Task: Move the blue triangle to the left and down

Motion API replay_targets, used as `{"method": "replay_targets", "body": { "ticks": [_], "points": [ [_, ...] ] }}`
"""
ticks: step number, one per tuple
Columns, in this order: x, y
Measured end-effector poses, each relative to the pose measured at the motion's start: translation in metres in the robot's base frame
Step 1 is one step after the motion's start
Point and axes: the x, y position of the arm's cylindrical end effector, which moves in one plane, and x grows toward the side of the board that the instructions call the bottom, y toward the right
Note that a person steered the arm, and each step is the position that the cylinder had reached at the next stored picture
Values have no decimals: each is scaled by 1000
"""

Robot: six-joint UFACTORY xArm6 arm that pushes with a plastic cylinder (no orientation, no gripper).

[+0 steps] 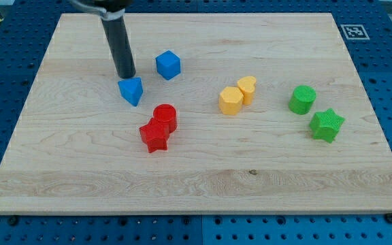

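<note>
My tip (126, 75) is down on the board (203, 184), sitting right at the top edge of the blue triangle (132, 91), touching it or as near as makes no difference. That's the relation that matters: the triangle lies just below my tip, a shade toward the view's right. So I'm above it, which is good for the "down" half, but to send it left as well I reckon I want to be on its upper right side, and right now I'm slightly upper left. Pushing from here, my guess is it slides down and maybe drifts right.

No jaws on this rig, just the rod, so nothing is open, closed or held; it can only shove.

The triangle sits in the board's upper left part. The blue cube (168, 64) is near it, up and to the right, clear of my tip. The red cylinder (165, 116) and red star (154, 137) lie below and to the right, touching each other, out of a down-left path as far as I can judge.
</note>
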Motion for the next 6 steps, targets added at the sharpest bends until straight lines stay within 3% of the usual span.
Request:
{"method": "replay_targets", "body": {
  "ticks": [1, 2, 3, 4, 5, 6],
  "points": [
    [-19, 7],
    [-4, 42],
    [38, 57],
    [79, 32],
    [93, -19],
    [79, -5]
  ]
}}
